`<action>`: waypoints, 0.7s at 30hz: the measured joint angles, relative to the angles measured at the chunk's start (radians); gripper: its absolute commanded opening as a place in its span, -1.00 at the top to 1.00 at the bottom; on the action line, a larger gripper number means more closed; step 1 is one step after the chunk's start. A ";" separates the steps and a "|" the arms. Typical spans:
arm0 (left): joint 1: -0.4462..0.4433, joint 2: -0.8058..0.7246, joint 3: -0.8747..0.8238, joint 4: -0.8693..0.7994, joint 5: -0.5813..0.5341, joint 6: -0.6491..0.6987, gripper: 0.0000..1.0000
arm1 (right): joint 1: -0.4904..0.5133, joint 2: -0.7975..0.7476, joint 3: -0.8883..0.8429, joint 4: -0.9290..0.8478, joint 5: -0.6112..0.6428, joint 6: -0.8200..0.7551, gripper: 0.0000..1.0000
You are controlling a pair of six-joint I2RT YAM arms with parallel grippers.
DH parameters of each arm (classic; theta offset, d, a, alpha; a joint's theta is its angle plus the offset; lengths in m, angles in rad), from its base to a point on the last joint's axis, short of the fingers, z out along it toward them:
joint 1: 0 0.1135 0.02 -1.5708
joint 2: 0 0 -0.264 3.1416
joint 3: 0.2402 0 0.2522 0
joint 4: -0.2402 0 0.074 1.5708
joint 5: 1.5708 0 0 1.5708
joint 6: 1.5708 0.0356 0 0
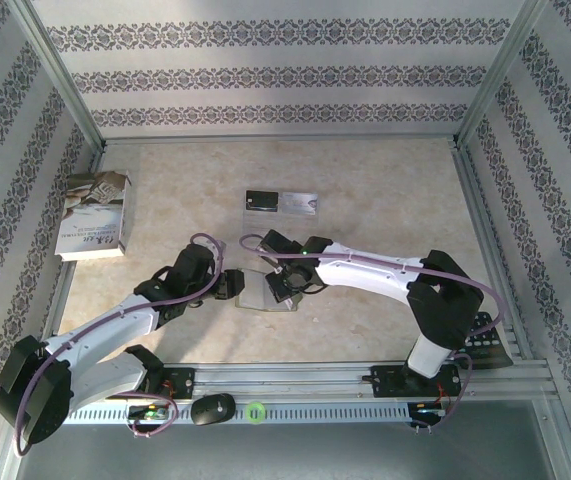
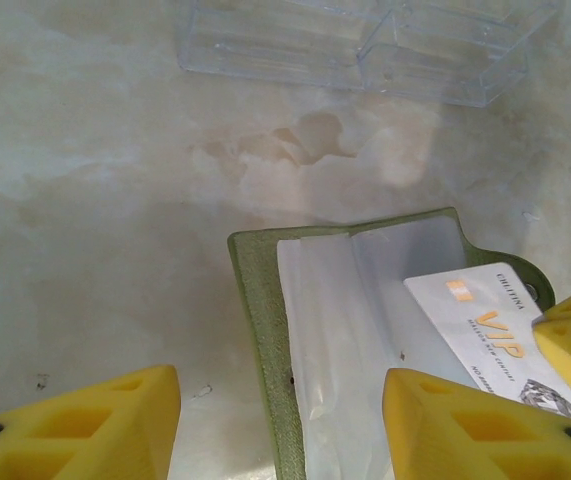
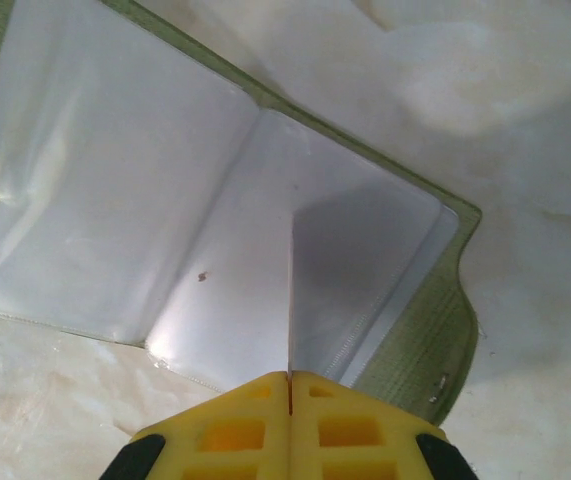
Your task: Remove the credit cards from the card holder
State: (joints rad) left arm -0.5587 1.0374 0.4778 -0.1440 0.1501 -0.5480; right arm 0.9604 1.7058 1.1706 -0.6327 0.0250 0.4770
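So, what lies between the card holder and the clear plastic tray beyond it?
Nothing lies there. In the left wrist view the table between the card holder and the clear tray is bare, apart from a brownish stain.

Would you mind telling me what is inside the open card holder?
In the card holder, a white VIP card lies over the clear pockets, pinched by the right gripper. Other pockets look empty. Anything under that card is hidden.
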 measured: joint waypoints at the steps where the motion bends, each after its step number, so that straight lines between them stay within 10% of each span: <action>1: 0.002 -0.001 0.000 0.000 0.000 0.000 -0.11 | 0.000 0.001 0.001 0.000 -0.001 -0.003 0.99; 11: 0.009 -0.003 -0.008 -0.001 0.008 0.000 -0.10 | 0.000 0.014 -0.002 0.029 -0.043 -0.006 0.68; 21: 0.026 -0.003 -0.008 -0.001 0.049 0.000 -0.16 | -0.015 0.008 -0.010 0.054 -0.051 -0.063 1.00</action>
State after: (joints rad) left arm -0.5331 1.0344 0.4698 -0.1452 0.1989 -0.5484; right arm 0.9451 1.7134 1.1610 -0.5789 -0.0257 0.4145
